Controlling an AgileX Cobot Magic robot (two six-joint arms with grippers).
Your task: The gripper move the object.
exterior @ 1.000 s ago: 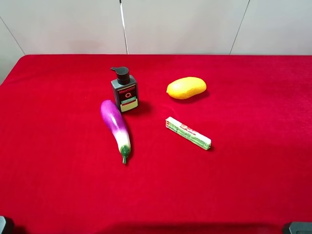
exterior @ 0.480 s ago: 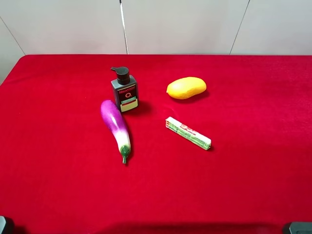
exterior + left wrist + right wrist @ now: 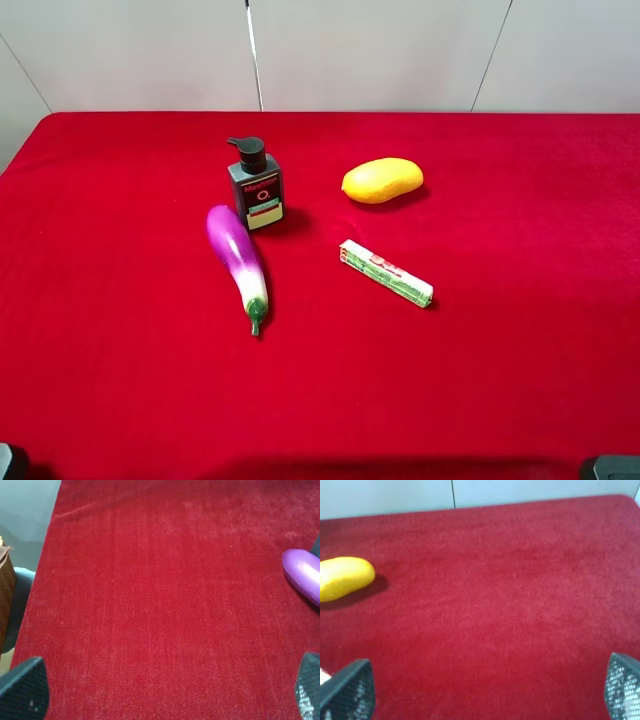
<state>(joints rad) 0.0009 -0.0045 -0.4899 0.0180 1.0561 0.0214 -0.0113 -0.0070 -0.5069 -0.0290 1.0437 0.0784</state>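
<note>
On the red bench [image 3: 120, 380] lie four loose things, one of each kind: one purple eggplant [image 3: 238, 258], one yellow mango [image 3: 382, 180], one black pump bottle [image 3: 255, 184] (label facing forward), and one green-and-white packet [image 3: 386, 273]. Nothing is doubled.

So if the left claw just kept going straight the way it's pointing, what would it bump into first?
Probably nothing but red cloth. Its open fingers frame bare fabric ahead; the eggplant lies off to one side, likely just outside that path, though depth is hard to judge.

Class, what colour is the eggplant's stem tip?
Green, on the eggplant; clearest in the exterior high view.
</note>
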